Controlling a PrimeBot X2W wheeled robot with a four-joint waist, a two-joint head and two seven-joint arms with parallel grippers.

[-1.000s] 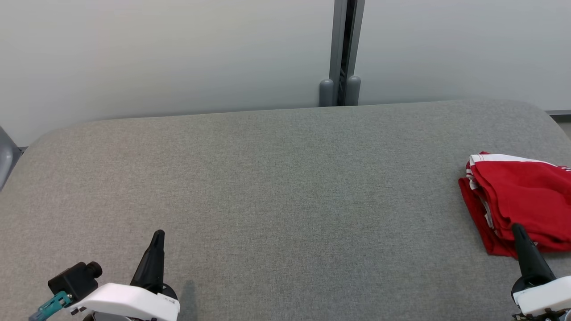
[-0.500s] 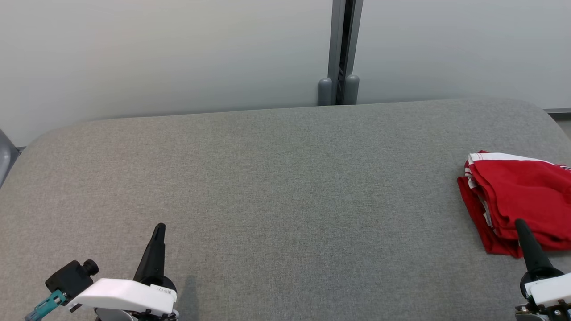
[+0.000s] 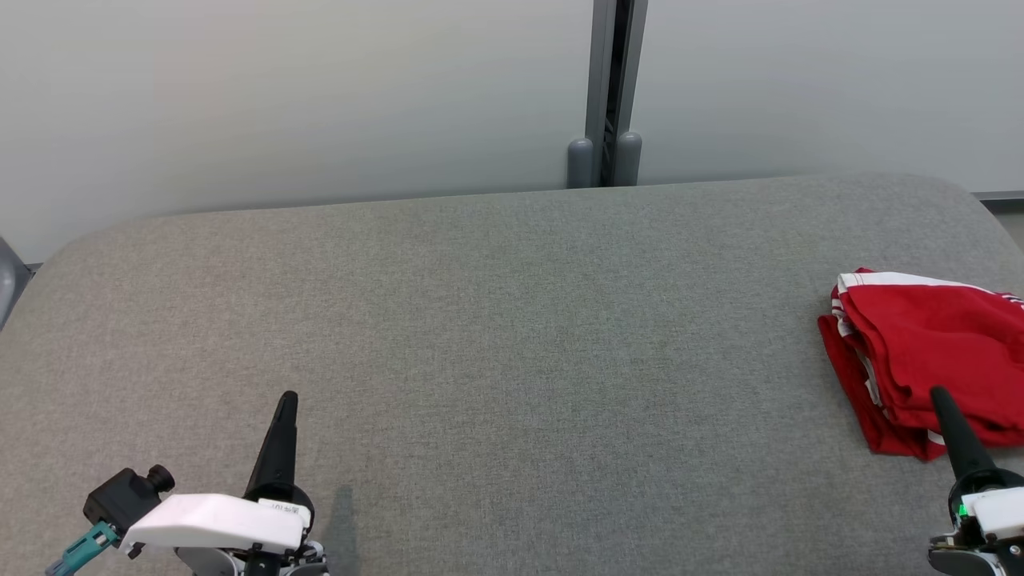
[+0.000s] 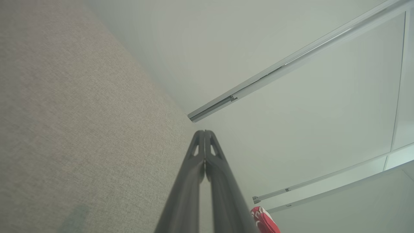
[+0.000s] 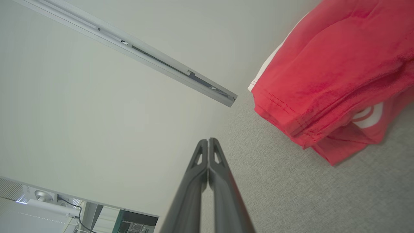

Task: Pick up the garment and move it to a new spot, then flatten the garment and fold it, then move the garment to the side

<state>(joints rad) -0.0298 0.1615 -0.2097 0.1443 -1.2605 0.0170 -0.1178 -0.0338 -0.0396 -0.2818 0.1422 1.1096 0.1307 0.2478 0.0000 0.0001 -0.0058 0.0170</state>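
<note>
— Bench point(image 3: 512, 320) surface, what is it like?
— Gray woven cloth, padded by the look of it, with rounded far corners. It runs nearly the full width of the head view.
— And behind it?
— A pale wall point(image 3: 320, 96) of flat panels. A gray post point(image 3: 612, 80) splits it, and two short rounded gray caps point(image 3: 580, 160) stand at the post's foot, right at the bench's far edge. A gray shape point(image 3: 6, 280) sits at the far left edge; I cannot tell what it is.
— Where is the garment point(image 3: 928, 352)?
— At the right end of the bench, lying in folded layers, red with white stripes. The frame's right edge cuts it off.
— How does the left pincer point(image 3: 286, 400) stand?
— Low at the near left, above bare bench, well apart from the garment. Its wrist view shows the two fingers pressed together with nothing between them.
— The right pincer point(image 3: 938, 394)?
— Closed too, and empty. From the head its tip overlaps the garment's near edge, but its wrist view shows gray bench between the fingers and the red cloth, which lies off to the upper right. A green light point(image 3: 962, 510) glows on that wrist.
— Anything else of the room?
— In the right wrist view's lower left corner, a pale device point(image 5: 42, 197) with a cable.
</note>
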